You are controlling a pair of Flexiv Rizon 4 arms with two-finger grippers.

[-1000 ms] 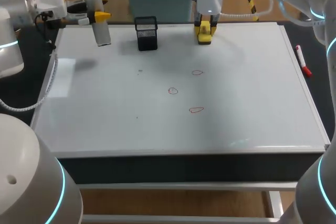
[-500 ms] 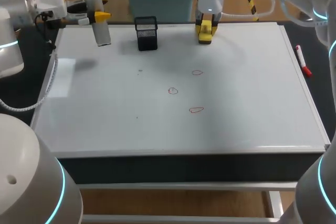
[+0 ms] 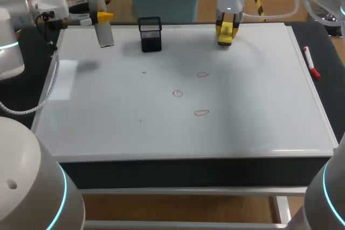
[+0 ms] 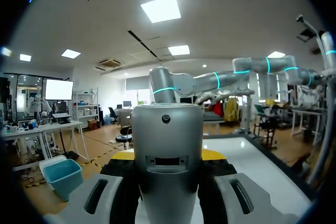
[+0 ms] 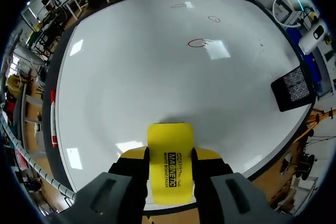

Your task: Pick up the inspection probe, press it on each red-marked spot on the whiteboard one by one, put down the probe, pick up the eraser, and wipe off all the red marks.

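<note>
A: Near side first?
B: Whiteboard [image 3: 108, 122] is lying flat. Three red marks [image 3: 177, 93] are sitting right of centre, all unwiped.

A: Right side?
B: A red-capped marker [image 3: 310, 62] is lying just off the board's right edge.

A: Far edge?
B: Right gripper [image 3: 225, 32] is pinching the yellow eraser [image 5: 169, 161] from both sides, right of middle. Black mesh holder [image 3: 150, 33] is standing further left. At the far-left corner, left gripper [image 3: 102, 16] is clamping the grey probe [image 3: 104, 35], upright.
</note>
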